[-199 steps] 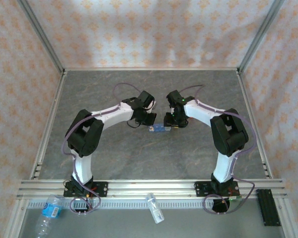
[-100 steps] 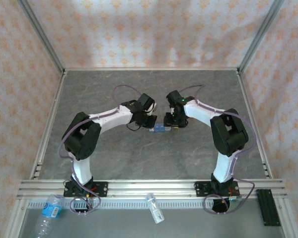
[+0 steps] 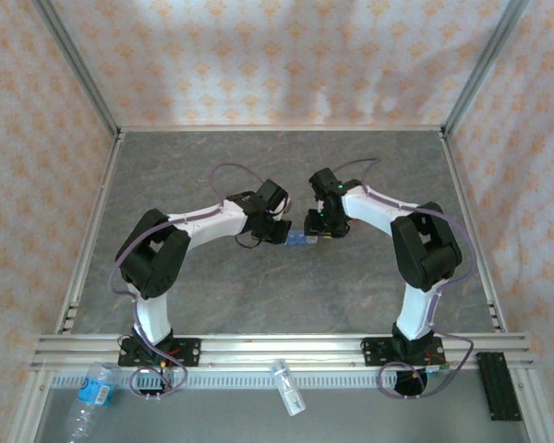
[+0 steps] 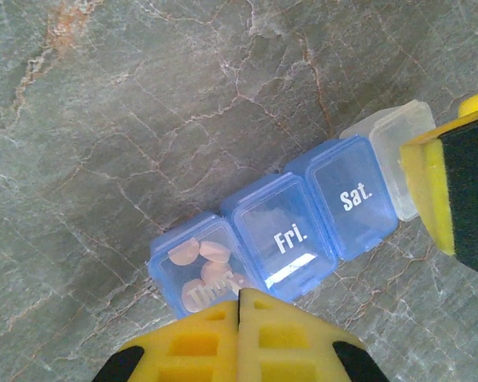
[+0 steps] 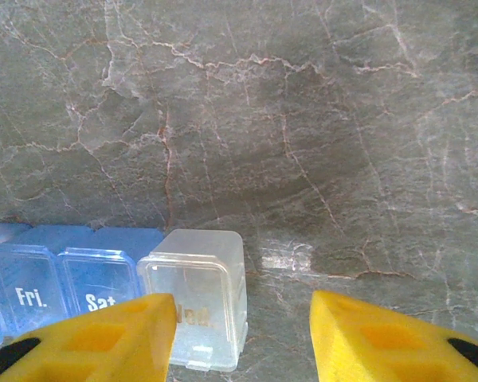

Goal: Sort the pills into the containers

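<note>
Flanking the containers, the left end effector is closed, the right end effector parted.

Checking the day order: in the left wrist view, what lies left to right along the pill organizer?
Translucent blue square compartment marked Thu, holding tan round pills → blue Fri compartment → blue Sat compartment → clear colourless end compartment.

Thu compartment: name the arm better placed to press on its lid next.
Left, probably. The left gripper, shut, has its tips right at the Thu compartment, which holds pills. The right gripper stands open at the clear end compartment, with the Fri compartment and Sat compartment between.
</note>
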